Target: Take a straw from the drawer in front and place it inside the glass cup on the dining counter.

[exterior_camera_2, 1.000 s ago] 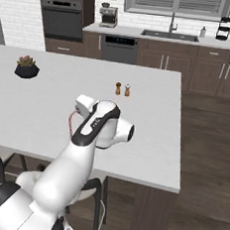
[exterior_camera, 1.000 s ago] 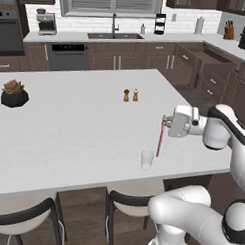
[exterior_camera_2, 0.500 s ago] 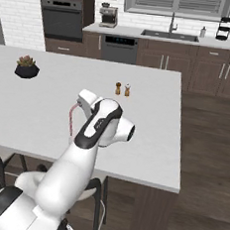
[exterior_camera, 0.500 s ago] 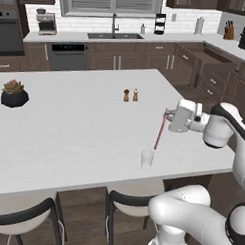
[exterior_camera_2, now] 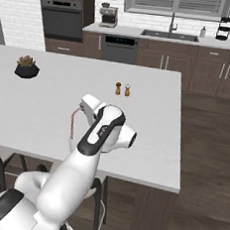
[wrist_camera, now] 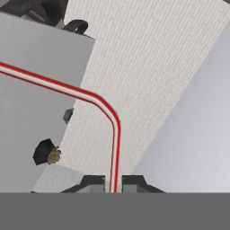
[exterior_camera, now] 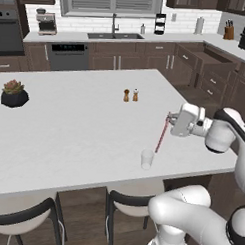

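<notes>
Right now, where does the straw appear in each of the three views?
Left base view: the straw hangs right of centre, just above the glass cup.
Right base view: left of centre, beside the arm.
Hand view: bent, between the jaws.
Shared landmark: the potted plant.

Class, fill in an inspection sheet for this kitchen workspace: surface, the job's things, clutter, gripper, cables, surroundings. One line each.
Surface: dining counter, plain white top.
Job's things: straw held slanting above the counter, lower end near the glass cup; cup upright near the front edge, straw not yet inside. Drawer open at the far right.
Clutter: two shakers mid-counter; potted plant at the left.
Gripper: gripper shut on the straw.
Cables: nothing seen.
Surroundings: sink, dishwasher, stools in front.
</notes>
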Robot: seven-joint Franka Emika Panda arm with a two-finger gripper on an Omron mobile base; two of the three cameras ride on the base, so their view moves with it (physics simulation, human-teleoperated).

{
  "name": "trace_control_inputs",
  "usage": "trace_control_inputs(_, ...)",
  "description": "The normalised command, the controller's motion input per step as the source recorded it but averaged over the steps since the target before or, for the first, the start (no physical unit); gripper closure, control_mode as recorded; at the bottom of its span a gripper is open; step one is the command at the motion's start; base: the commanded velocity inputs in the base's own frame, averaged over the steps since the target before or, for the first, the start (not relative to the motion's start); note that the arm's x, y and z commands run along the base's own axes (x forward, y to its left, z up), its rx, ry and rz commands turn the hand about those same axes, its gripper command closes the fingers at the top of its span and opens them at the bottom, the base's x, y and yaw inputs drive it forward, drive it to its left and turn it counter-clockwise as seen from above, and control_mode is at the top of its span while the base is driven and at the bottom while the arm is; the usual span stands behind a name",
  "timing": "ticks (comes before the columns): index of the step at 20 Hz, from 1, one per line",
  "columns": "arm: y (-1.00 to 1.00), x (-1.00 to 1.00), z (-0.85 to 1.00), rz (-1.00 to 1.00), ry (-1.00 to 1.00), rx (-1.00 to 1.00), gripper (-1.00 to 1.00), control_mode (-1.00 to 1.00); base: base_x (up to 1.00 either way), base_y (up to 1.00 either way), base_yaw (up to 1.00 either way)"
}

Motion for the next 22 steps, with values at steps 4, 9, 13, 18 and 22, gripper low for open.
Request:
trace_control_inputs(4, 0.00, 0.06, -0.42, -0.09, -0.31, -0.07, 1.00, -1.00, 0.00, 0.00, 0.00)
trace_control_inputs(9, 0.00, 0.34, -0.38, -0.16, -0.22, -0.08, 1.00, -1.00, 0.00, 0.00, 0.00)
trace_control_inputs(13, 0.00, 0.21, -0.49, -0.12, -0.17, -0.05, 1.00, -1.00, 0.00, 0.00, 0.00)
trace_control_inputs(18, 0.00, 0.04, -0.56, -0.06, -0.13, 0.00, 1.00, -1.00, 0.00, 0.00, 0.00)
trace_control_inputs(22, 0.00, 0.03, -0.39, 0.00, -0.15, 0.00, 1.00, -1.00, 0.00, 0.00, 0.00)
